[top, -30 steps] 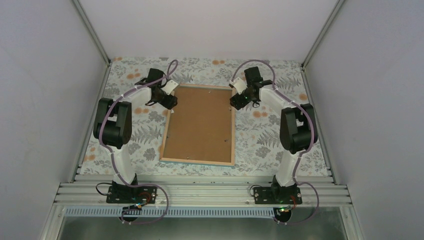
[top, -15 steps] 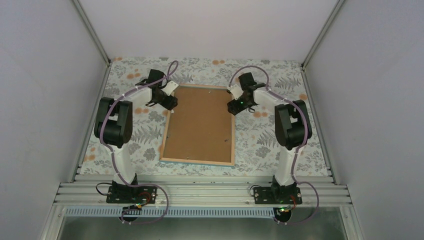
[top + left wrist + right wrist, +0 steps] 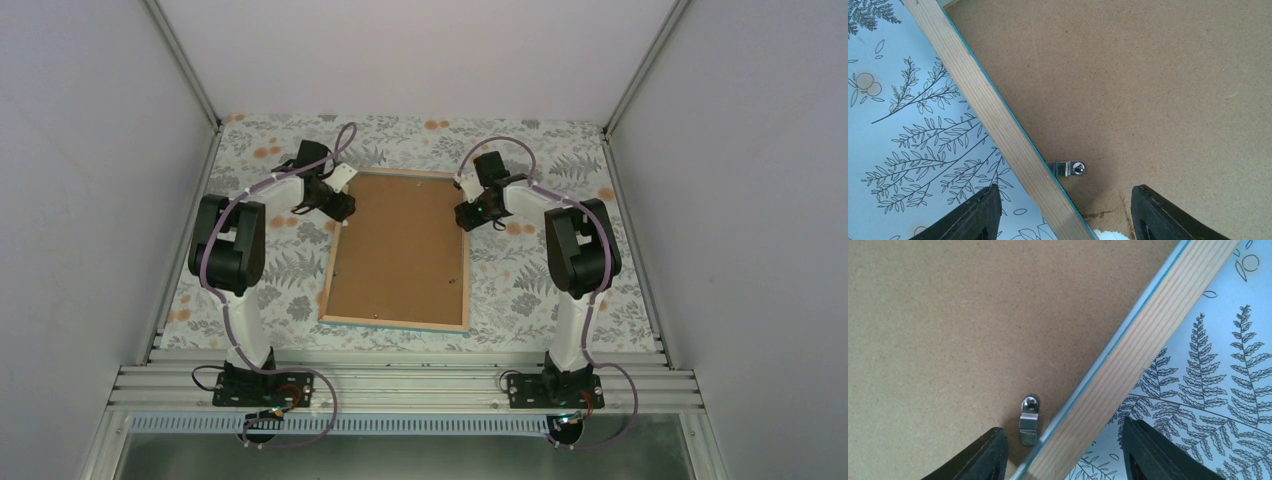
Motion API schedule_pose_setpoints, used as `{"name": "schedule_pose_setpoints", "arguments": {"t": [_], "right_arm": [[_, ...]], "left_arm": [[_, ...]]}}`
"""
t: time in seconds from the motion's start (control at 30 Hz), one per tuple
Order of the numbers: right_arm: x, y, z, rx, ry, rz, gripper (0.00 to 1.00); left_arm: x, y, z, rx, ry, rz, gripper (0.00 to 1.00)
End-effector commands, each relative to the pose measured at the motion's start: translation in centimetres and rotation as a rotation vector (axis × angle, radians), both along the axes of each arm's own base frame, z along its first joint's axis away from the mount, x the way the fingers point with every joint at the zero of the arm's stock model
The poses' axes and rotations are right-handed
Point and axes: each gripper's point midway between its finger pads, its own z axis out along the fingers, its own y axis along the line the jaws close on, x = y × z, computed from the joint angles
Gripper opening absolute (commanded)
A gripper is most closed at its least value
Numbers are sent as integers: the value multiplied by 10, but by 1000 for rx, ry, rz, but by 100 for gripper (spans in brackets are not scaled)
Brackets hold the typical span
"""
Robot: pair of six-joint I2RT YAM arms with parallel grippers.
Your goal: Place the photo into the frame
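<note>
One frame point(image 3: 395, 324) lies face down in the middle of the bench point(image 3: 520, 280), its light wooden back up. A single brown backing board point(image 3: 400, 250) fills its opening. The two arms reach toward the frame's far corners, one on each side.

The left gripper point(image 3: 342, 208) hangs over the frame's left rail near the far corner. In the left wrist view this gripper point(image 3: 1065, 189) is spread wide. One finger is above the leaf-patterned bench cover point(image 3: 908, 125), the other above the backing board point(image 3: 1148, 75), and the wooden rail point(image 3: 993, 115) runs between them. One small metal clip point(image 3: 1068, 168) sits on the board against the rail's inner edge.

The right gripper point(image 3: 468, 218) hangs over the right rail near its far corner. From its own wrist camera this gripper point(image 3: 1063, 426) is likewise spread apart and holds nothing, straddling the rail point(image 3: 1128, 355). One metal clip point(image 3: 1029, 420) lies on the board point(image 3: 948, 315) just beside that rail.

That makes two clips counted in the close views.
</note>
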Motion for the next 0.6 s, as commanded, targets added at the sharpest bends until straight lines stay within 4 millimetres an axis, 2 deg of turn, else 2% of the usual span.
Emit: {"name": "schedule_pose_setpoints", "arguments": {"t": [0.0, 0.23, 0.37, 0.57], "right_arm": [[-2, -8, -26, -37, 19, -79, 54], [-5, -13, -34, -46, 30, -92, 30], [-11, -10, -31, -31, 40, -66, 21], [-27, 8, -24, 50, 66, -2, 25]], "left_arm": [[-4, -4, -6, -13, 13, -5, 65], [-5, -2, -5, -6, 7, -9, 64], [-2, -3, 4, -13, -21, -11, 63], [11, -11, 43, -27, -143, -70, 65]]}}
